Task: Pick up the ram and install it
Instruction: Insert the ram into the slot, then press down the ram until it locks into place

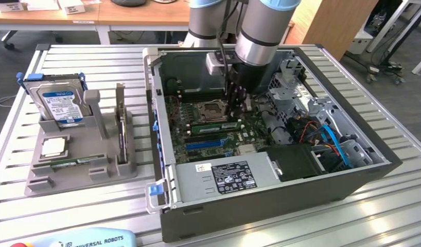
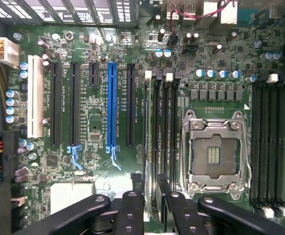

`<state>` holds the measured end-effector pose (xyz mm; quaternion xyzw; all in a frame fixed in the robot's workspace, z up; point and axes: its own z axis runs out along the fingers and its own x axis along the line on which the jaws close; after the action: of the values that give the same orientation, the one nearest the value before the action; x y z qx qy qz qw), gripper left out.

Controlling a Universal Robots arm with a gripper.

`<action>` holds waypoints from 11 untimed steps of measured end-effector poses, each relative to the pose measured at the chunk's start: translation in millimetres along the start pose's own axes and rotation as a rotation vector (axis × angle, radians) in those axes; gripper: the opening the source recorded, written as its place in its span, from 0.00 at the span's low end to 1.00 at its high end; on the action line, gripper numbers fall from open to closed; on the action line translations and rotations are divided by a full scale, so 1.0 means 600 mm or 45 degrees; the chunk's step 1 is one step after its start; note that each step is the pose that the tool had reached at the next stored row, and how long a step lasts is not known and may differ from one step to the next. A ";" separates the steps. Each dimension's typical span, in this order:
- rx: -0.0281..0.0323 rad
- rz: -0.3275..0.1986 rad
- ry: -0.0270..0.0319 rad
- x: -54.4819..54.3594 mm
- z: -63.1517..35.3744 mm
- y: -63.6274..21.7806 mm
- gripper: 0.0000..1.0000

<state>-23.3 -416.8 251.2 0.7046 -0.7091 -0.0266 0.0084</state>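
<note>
- Checking the exterior view first: the gripper [image 1: 238,109] is down inside the open PC case [image 1: 265,206], over the motherboard [image 1: 177,110] and just beside the empty CPU socket [image 1: 214,109].
- The ram [image 1: 214,125] stands on edge in a memory slot just beside that socket, on the side nearer the power supply [image 1: 224,177]. The gripper tip sits at the end of the stick toward the exterior view's right.
- The grey parts holder [image 1: 80,170] sits outside the case, on the exterior view's left. The hard drive [image 1: 59,103] and the square processor chip [image 1: 54,147] are in it.
- With the stick at the board and not in the holder, we judge pick-up and carry done.
- Wrist view: the fingers [image 2: 131,210] stand a modest gap apart, straddling one of the memory slots [image 2: 174,147] next to the socket.
- We read that gap as wider than the stick's edge, so the jaws are part-open and not clamped on it.
- We can't tell from here whether a finger touches the ram's top edge.
- White latches [image 2: 148,74] show at the far end of the slots. We can't tell whether one has snapped over the stick.
- Our call: insertion looks largely done, but full seating and latching are unconfirmed.
</note>
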 end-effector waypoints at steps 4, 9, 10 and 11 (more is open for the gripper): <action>0.0000 0.000 0.0001 0.000 -0.016 0.001 0.25; 0.0001 0.000 -0.0002 -0.001 -0.022 0.001 0.25; 0.0000 0.000 0.0000 -0.001 -0.023 0.001 0.25; 0.0000 0.000 0.0000 -0.001 -0.022 0.001 0.25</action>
<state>-23.3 -416.8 264.8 0.7046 -0.7091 -0.0265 0.0084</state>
